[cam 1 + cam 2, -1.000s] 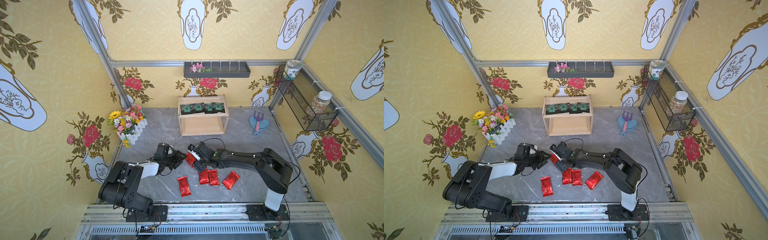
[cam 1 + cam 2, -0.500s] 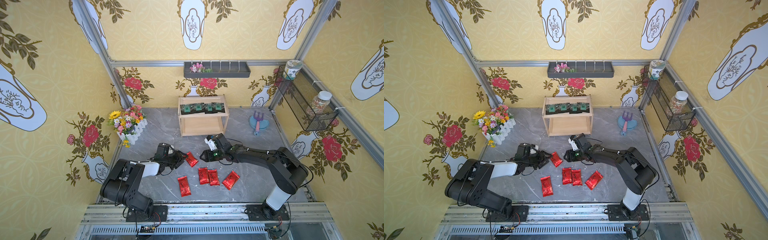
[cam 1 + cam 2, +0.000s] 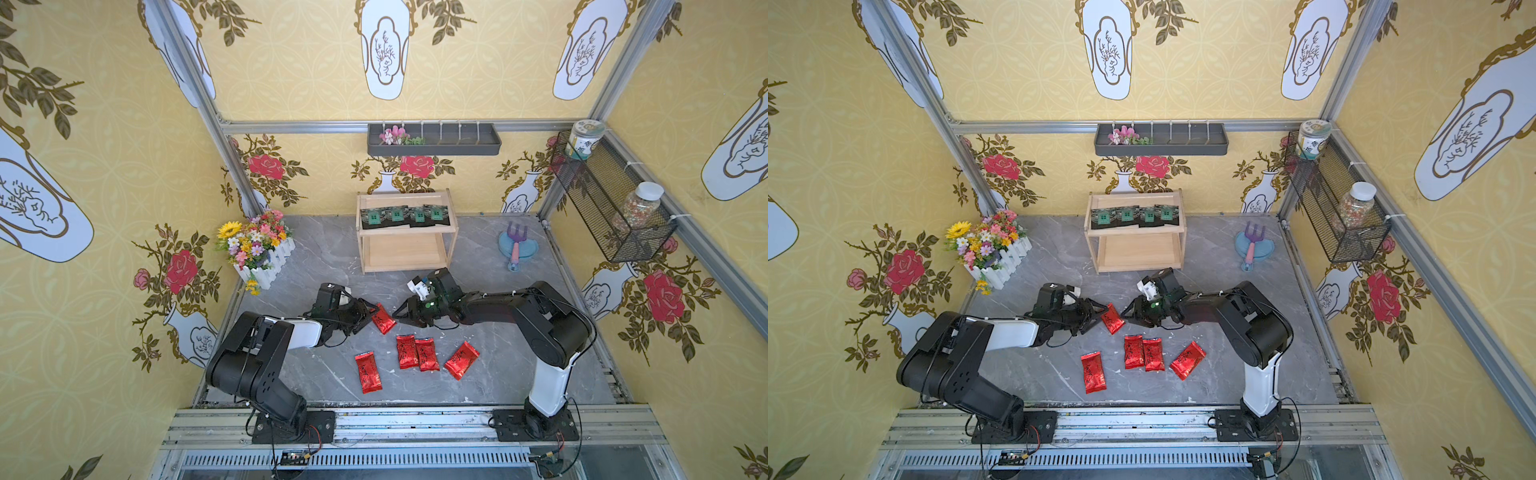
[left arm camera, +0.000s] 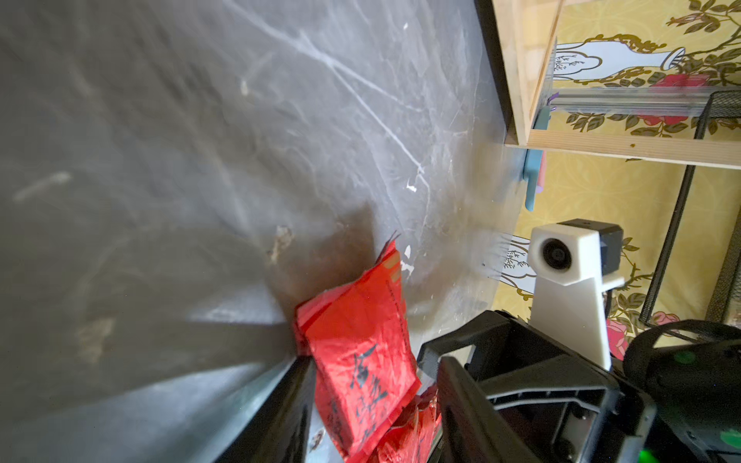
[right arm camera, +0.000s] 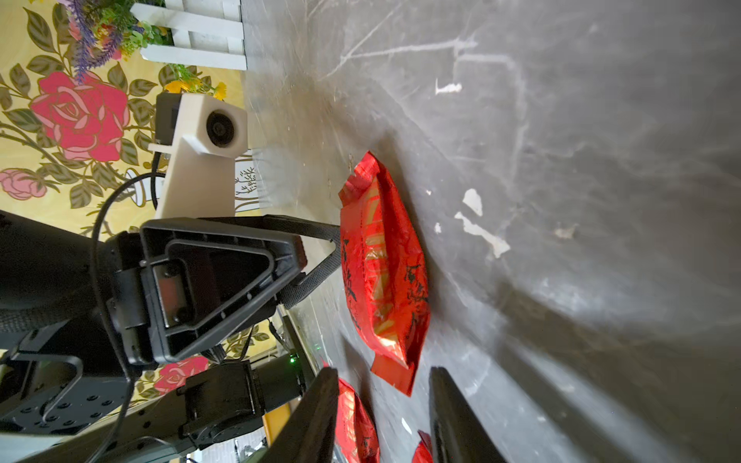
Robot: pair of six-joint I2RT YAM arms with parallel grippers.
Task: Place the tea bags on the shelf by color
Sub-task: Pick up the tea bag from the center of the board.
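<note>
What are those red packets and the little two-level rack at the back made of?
The red packets look like thin metallised foil, glossy: the skin crinkles and throws bright glints. The shelf seems to be bare light wood, matt: faint grain shows and no paint is visible.

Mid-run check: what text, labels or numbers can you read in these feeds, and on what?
Red tea bags: dark brush characters, too crumpled and blurred to read.
Black tea bags: green emblem, no legible words.
Jar label in wire basket: too small to read.
Nothing quotable anywhere.
</note>
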